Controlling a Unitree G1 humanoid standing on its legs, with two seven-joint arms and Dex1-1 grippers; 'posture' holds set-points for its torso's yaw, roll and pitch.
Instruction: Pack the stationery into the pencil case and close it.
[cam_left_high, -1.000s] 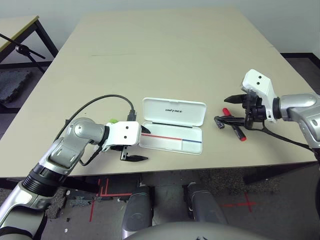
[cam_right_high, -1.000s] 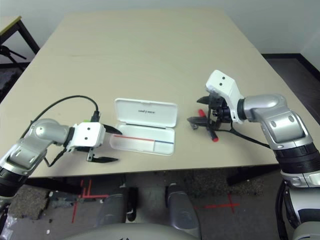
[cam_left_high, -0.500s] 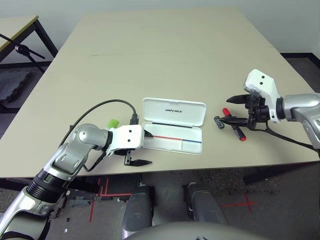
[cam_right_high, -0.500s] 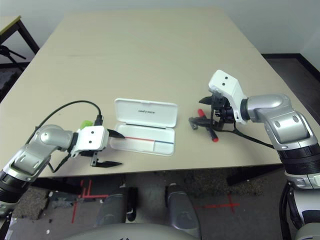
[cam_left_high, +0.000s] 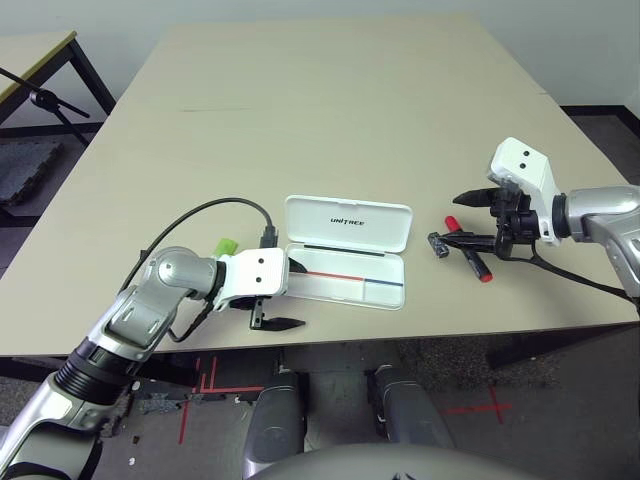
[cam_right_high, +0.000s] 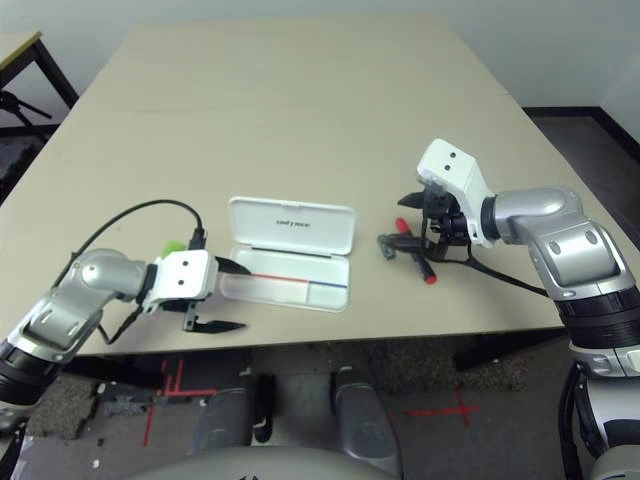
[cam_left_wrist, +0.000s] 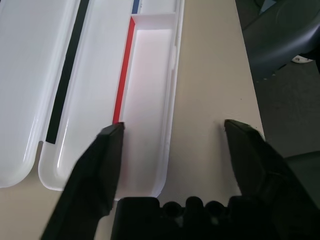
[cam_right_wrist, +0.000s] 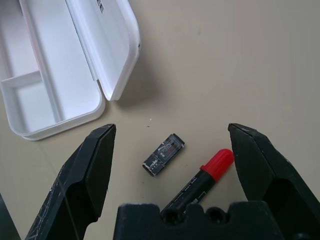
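Note:
The white pencil case (cam_left_high: 345, 225) lies open near the table's front edge, its lid back and its tray (cam_left_wrist: 147, 90) holding nothing. My left gripper (cam_left_high: 287, 294) is open at the tray's left end, one finger over the tray and the other over the table beside the case's front edge. A lime-green highlighter cap (cam_left_high: 226, 246) peeks out behind that gripper's white body. To the right lie the red marker (cam_right_wrist: 200, 180) and the small dark grey block (cam_right_wrist: 163, 154). My right gripper (cam_left_high: 468, 218) hovers open just above them, touching neither.
The table's front edge (cam_left_high: 330, 340) runs right under my left gripper. A black cable (cam_left_high: 215, 205) loops from the left wrist over the table. A second table (cam_left_high: 30, 50) and a black stand are at the far left.
My left gripper has shifted slightly right toward the case's left end, showing more of the green cap. The right gripper drew back a little to the right. Both stay open.

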